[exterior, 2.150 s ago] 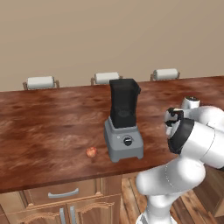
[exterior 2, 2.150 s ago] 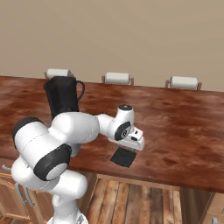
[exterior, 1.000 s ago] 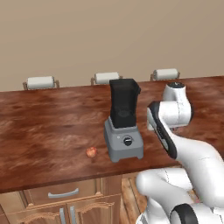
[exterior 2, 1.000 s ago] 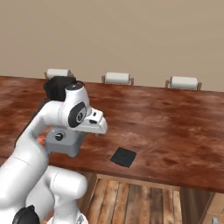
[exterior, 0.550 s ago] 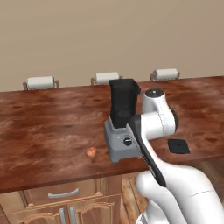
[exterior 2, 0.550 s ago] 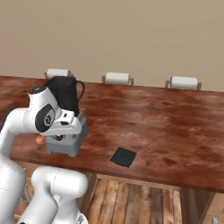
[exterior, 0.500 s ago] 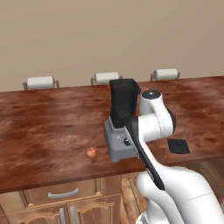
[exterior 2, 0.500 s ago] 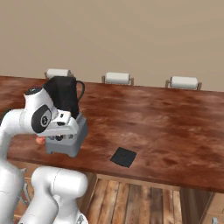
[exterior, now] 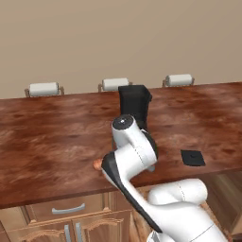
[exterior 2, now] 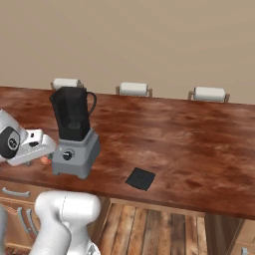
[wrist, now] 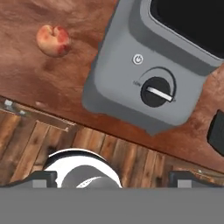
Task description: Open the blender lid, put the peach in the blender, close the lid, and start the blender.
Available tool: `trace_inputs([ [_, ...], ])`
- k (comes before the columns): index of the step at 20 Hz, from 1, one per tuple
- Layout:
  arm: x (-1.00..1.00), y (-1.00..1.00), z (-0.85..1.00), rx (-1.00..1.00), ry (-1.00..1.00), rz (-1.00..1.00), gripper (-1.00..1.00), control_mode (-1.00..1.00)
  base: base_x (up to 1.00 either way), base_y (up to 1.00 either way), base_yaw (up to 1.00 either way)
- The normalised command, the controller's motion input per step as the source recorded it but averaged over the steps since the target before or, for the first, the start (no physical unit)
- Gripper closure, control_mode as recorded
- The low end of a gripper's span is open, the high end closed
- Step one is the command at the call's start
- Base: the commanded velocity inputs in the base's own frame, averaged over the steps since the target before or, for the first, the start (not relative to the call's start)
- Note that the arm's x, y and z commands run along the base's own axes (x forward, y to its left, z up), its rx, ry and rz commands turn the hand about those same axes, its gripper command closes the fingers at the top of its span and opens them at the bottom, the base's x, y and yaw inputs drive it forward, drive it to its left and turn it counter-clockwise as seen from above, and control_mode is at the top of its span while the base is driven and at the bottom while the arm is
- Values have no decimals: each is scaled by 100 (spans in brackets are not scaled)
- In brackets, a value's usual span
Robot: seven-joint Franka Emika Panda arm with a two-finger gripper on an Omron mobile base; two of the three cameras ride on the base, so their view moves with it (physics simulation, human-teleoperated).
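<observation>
Peach (wrist: 53,40) left of blender (exterior 2: 74,134); lid (exterior 2: 140,179) apparently flat, rightward.

Base views flank counter; hand view looks down close; all share blender (exterior 2: 73,137).

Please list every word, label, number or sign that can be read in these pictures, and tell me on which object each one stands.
No words, brands or numbers can be read.
Power symbol (a circle with a short stroke): on the grey base of the blender, just above the knob.
Small markings around the knob: too small and blurred to read.
The blender lid and the peach: no text.
</observation>
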Motion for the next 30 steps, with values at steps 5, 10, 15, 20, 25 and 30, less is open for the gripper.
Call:
trace_inputs([
  [5, 0, 99, -2, -9, 6, 19, -100, -100, 0, 0, 0],
  [10, 23, 80, -13, -7, 9, 15, -100, -100, 0, 0, 0],
  [15, 51, 23, -13, -3, 9, 6, -100, -100, 0, 0, 0],
  [20, 43, 0, -15, 0, 0, 3, -100, -100, 0, 0, 0],
  [25, 38, 0, -24, 0, 0, 2, -100, -100, 0, 0, 0],
  [30, 39, 0, -22, 0, 0, 1, -100, -100, 0, 0, 0],
])
